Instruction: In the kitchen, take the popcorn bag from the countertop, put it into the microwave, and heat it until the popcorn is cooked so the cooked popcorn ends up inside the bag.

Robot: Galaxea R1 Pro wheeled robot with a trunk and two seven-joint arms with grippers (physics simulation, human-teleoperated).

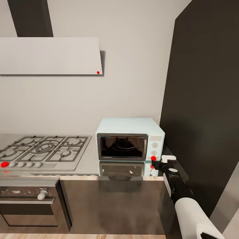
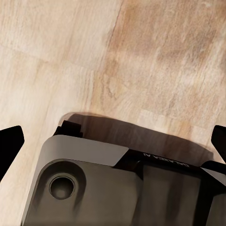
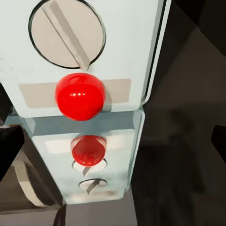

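The head camera looks forward and down at the grey metallic worktop (image 1: 88, 162) and the pale mint box microwave (image 1: 129, 138) from close range. The right wrist camera sits very near its round red button (image 3: 80, 95), shared with the head view (image 1: 153, 158). The left wrist camera faces the light wood plank floor (image 2: 141, 61).

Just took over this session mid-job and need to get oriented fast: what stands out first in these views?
The pale blue microwave sits on the grey countertop right of the gas hob, door shut. The right gripper is up against its control panel, and the right wrist view looks close onto the red button below a knob. Over the hob hangs a white hood; a dark tall cabinet stands at right.
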